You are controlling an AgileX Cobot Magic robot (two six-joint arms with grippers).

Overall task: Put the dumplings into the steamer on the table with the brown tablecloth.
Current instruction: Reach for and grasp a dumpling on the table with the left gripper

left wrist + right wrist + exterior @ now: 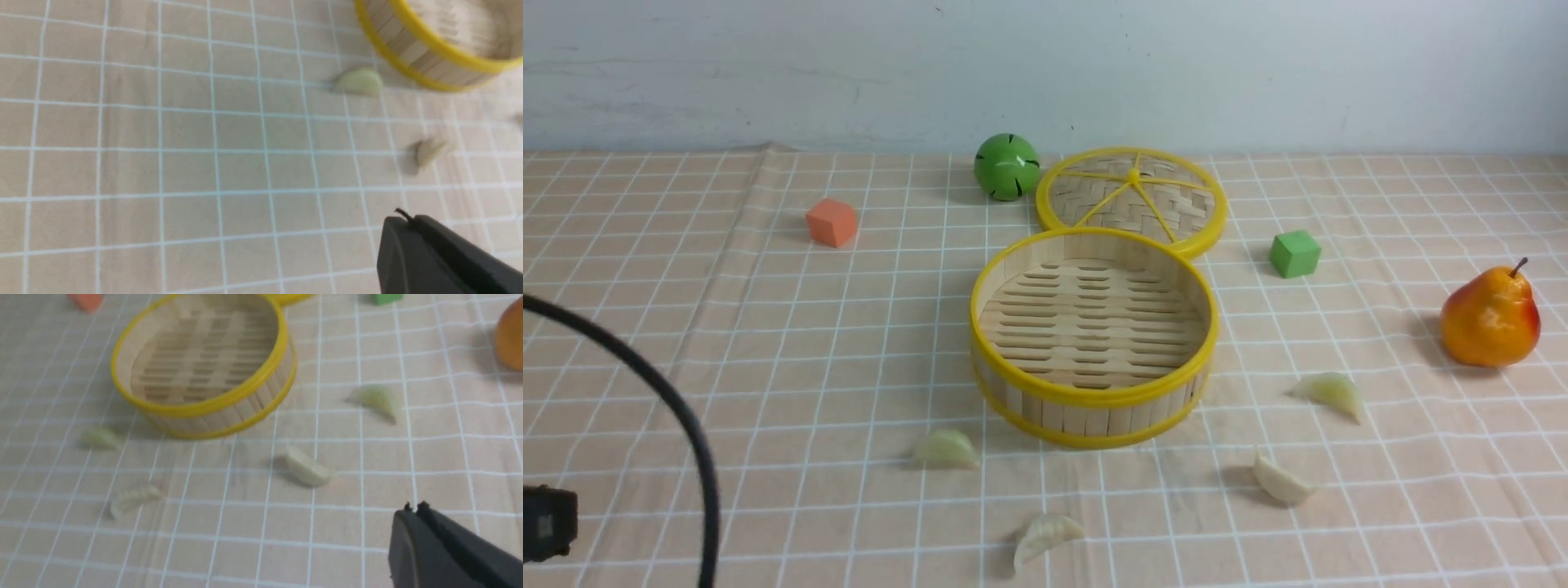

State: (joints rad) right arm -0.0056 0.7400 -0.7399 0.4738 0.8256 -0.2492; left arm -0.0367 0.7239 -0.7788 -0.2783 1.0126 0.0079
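The steamer (1094,400) stands empty in the middle of the brown tablecloth (768,343). Several dumplings lie on the cloth around its near side: one at front left (945,450), one nearest me (1045,535), one at front right (1282,482) and one to the right (1331,392). In the left wrist view my left gripper (402,218) is shut and empty, hovering apart from two dumplings (358,81) (429,150) and the steamer (425,61). In the right wrist view my right gripper (413,510) is shut and empty, short of a dumpling (307,470).
The flat woven lid (1131,200) lies just behind the steamer, with a green ball (1006,166) to its left. An orange cube (832,222) sits at far left, a green cube (1294,253) at right, and a pear (1490,318) at far right. A black cable (678,408) arcs at lower left.
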